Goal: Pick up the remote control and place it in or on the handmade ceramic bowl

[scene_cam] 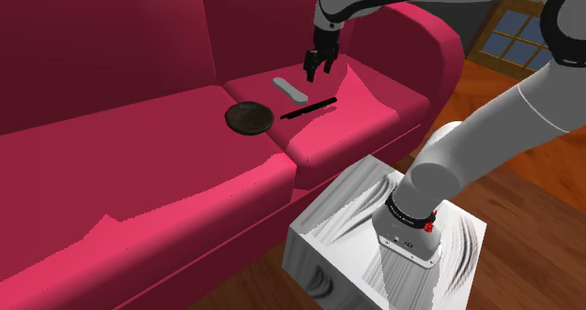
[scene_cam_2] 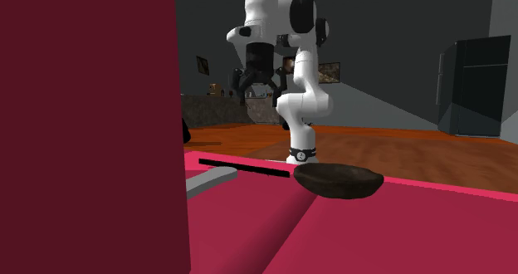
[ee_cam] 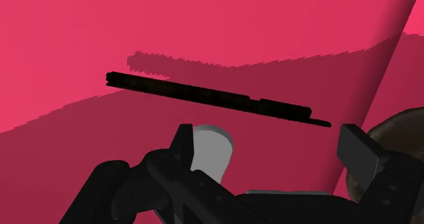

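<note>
A grey remote control [scene_cam: 290,89] lies flat on the red sofa's seat cushion [scene_cam: 366,111]. Just beside it, toward the shoulder view's left, sits a dark brown bowl [scene_cam: 250,117] on the seam between two cushions. My gripper [scene_cam: 318,71] hangs open well above the seat near the remote, touching nothing. Seen from the second exterior camera, the gripper [scene_cam_2: 257,90] is well above the seat, with the remote [scene_cam_2: 212,182] and bowl [scene_cam_2: 339,181] below. From the wrist, the remote's end [ee_cam: 212,155] shows by one finger [ee_cam: 182,142], and the bowl's edge [ee_cam: 401,131] lies beyond the other.
A thin black strip [scene_cam: 310,108] lies on the cushion next to the remote. The sofa's backrest [scene_cam: 113,45] and armrest [scene_cam: 427,36] rise behind and beside the gripper. My stand [scene_cam: 376,233] is on a wooden floor [scene_cam: 526,195]. A dark cabinet [scene_cam_2: 477,85] stands far off.
</note>
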Robot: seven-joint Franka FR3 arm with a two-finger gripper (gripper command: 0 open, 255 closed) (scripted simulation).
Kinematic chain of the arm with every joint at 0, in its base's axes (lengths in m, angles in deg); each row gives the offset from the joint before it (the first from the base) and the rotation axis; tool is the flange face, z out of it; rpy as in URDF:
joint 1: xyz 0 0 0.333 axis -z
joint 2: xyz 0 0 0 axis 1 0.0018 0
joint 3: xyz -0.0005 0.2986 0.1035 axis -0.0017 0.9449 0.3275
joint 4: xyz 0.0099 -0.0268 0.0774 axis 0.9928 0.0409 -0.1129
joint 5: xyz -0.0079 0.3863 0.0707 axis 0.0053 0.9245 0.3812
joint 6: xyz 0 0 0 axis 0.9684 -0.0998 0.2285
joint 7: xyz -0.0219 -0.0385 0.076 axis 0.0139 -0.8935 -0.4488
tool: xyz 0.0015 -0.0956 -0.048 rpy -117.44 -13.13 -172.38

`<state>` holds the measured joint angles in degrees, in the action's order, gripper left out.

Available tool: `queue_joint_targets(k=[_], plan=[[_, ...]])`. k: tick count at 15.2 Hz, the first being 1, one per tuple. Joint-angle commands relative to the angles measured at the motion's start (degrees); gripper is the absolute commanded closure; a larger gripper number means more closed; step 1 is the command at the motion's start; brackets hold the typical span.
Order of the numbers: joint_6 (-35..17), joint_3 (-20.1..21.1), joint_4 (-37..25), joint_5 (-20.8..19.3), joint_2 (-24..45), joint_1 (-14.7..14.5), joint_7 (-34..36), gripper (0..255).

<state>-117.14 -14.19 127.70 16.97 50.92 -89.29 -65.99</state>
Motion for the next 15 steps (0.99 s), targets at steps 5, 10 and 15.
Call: queue_joint_targets(k=[5,10,15], plan=[[-5.2,-2.1,-8.6,2.6,14.4,0.5,-1.6,0],[-7.2,-3.1,-17.6,5.6,26.0,1.3,-3.1,0],[-7.2,-3.4,-28.5,8.9,37.8,3.0,-4.4,0]])
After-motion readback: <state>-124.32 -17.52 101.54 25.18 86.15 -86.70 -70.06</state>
